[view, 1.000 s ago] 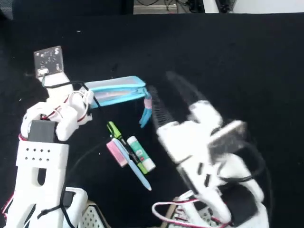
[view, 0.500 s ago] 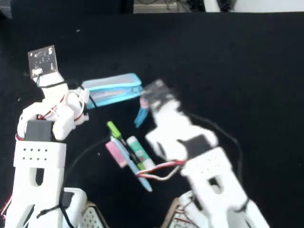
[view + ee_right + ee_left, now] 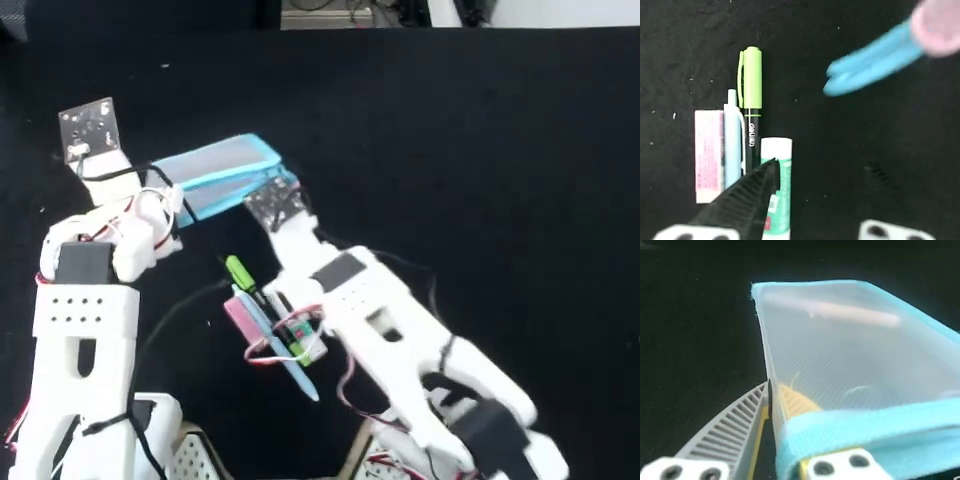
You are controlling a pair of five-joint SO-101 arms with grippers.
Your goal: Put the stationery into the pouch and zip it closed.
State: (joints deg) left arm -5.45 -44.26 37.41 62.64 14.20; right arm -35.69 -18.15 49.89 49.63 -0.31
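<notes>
A translucent blue pouch point(image 3: 215, 170) is lifted at the table's left, and my left gripper point(image 3: 172, 195) is shut on its near edge. In the left wrist view the pouch point(image 3: 840, 355) bulges beyond the gripper point(image 3: 771, 392), and a pale long shape shows through its wall. My right arm point(image 3: 340, 285) stretches to the pouch's right end. Its gripper point(image 3: 820, 172) hangs open above the stationery with nothing held. Below it lie a green marker point(image 3: 751, 75), a blue pen point(image 3: 732, 135), a pink eraser point(image 3: 708, 150) and a glue stick point(image 3: 777, 165). The pouch's blue strap point(image 3: 875, 65) dangles nearby.
The stationery forms a tight row point(image 3: 270, 320) on the black cloth, partly under my right arm and its cables point(image 3: 300, 345). The arm bases point(image 3: 80, 360) stand along the near edge. Bare black cloth point(image 3: 480, 150) spreads to the right and far side.
My right arm has turned and lowered its gripper near the pouch's right end above the stationery. The pouch's far end has tipped upward. The left arm has barely shifted.
</notes>
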